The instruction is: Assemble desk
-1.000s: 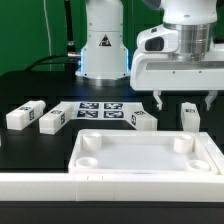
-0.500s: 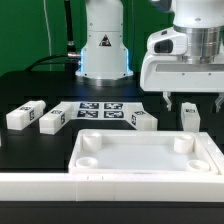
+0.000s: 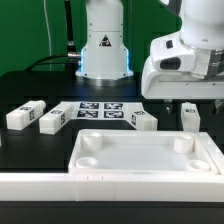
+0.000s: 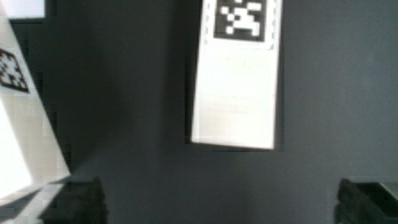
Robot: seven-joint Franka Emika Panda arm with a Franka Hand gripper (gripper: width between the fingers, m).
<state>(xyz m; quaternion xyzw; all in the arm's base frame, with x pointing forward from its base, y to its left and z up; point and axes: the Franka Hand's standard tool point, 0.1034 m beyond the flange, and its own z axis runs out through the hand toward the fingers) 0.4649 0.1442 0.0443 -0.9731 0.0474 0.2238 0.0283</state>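
**Hovering Over One Leg With the Pincer Released**

The pincer (image 3: 193, 100) is seen spread wide, with nothing held between its fingers (image 4: 68, 203). It hangs over the black table (image 3: 30, 85), towards the exterior view's right and just behind the desk panel (image 3: 150, 155).

One desk panel is counted. It lies flat at the front of the table, rim and sockets turned upward, with its long axis running across the exterior view from left to right. Two round sockets are made out at its far corners.

Four legs are counted, all lying on the table behind the panel.
- The leftmost leg (image 3: 23, 115) and the second leg (image 3: 53, 119) are laid close together at the exterior view's left, their long axes slanted away from the camera.
- The third leg (image 3: 145, 121) is placed just beside the marker board (image 3: 100, 110), at that board's right end.
- The fourth leg (image 3: 188, 116) lies beneath the pincer and apart from it. In the wrist view this leg (image 4: 240, 85) is shown lengthwise, with a black-and-white tag (image 4: 242, 18) at the end farther from the fingers.

One white rail (image 3: 100, 186) edges the table in front of the panel.
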